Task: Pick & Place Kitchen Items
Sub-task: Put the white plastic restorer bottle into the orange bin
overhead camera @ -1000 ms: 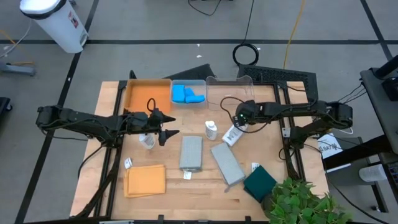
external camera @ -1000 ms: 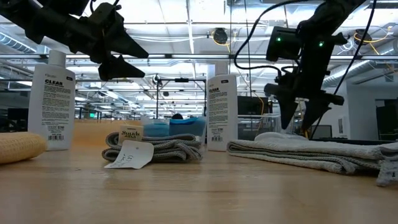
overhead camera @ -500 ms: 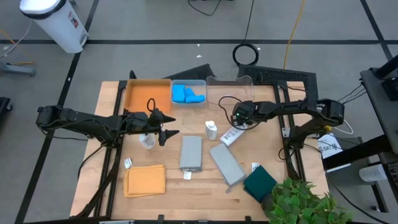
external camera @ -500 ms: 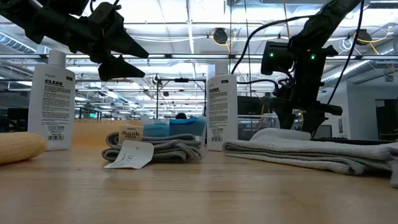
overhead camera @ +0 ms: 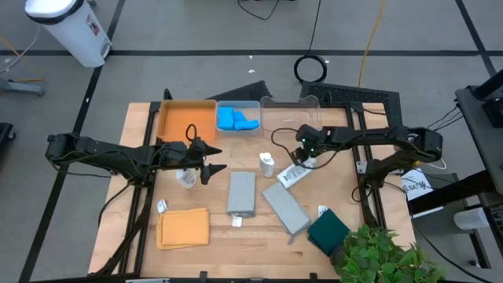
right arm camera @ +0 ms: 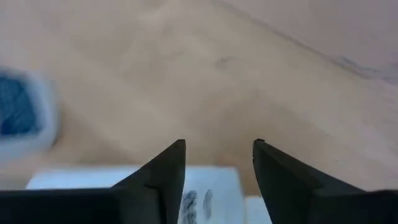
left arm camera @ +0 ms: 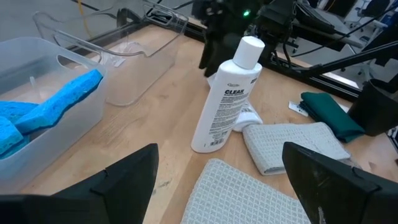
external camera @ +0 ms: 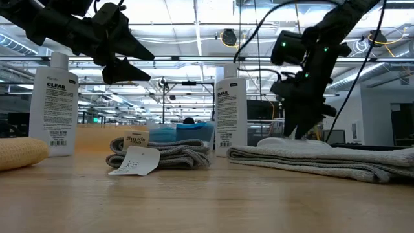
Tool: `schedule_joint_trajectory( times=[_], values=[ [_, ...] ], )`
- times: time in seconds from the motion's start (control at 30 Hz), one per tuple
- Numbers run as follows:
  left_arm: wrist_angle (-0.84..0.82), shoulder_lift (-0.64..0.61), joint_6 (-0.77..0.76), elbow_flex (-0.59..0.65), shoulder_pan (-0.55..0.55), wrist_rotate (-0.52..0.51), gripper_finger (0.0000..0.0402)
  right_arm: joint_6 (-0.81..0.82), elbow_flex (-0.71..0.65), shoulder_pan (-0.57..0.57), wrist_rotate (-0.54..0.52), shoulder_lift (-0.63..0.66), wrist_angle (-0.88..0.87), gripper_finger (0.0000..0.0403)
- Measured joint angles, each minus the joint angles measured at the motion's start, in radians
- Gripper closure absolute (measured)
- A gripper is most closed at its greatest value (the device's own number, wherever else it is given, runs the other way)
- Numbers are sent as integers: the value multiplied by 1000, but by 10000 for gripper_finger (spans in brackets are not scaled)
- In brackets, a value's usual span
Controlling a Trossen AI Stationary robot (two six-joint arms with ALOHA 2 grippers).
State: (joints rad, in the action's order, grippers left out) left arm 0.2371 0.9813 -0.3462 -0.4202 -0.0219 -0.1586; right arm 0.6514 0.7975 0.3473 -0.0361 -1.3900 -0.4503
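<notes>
One white bottle (overhead camera: 267, 163) stands upright mid-table. A second bottle (overhead camera: 292, 176) lies on its side to the right of it, and my right gripper (overhead camera: 301, 159) is above it, tipped steeply down. Its fingers are apart, with the bottle's end (right arm camera: 205, 199) between them. A third bottle (overhead camera: 186, 179) stands under my left gripper (overhead camera: 214, 169), which hangs open above the table and holds nothing. Two grey cloths (overhead camera: 241, 192) (overhead camera: 287, 206), an orange cloth (overhead camera: 183, 228) and a dark green cloth (overhead camera: 328, 229) lie flat near the front. Blue sponges (overhead camera: 237, 119) sit in a clear bin. My right gripper comes at the lying bottle (external camera: 275, 140) from above, slanting in from the table's right. One fingertip (right arm camera: 165, 174) stands on either side of one end of the bottle. Whether they touch it I cannot tell. The bottle lies flat on the table beside a grey cloth.
An orange tray (overhead camera: 187, 119) stands at the back left and a second clear bin (overhead camera: 291, 114) at the back right. A potted plant (overhead camera: 377, 255) overhangs the front right corner. Bare wood shows between the bins and the bottles.
My right gripper has rolled and tipped further down over the lying bottle, and its fingers have drawn closer together. The lying bottle has turned a little on the table. In the low view the grey cloth beside it has shifted slightly left.
</notes>
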Motion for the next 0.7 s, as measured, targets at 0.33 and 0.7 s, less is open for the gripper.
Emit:
schedule_joint_trajectory(
  times=[0.33, 0.7],
  values=[
    [0, 0, -2, 0, 0, 0, 55, -750, 1, -8, 12, 150, -200, 263],
    [0, 0, 0, 0, 0, 0, 55, -893, -96, -9, 12, 146, -234, 279]
  ],
)
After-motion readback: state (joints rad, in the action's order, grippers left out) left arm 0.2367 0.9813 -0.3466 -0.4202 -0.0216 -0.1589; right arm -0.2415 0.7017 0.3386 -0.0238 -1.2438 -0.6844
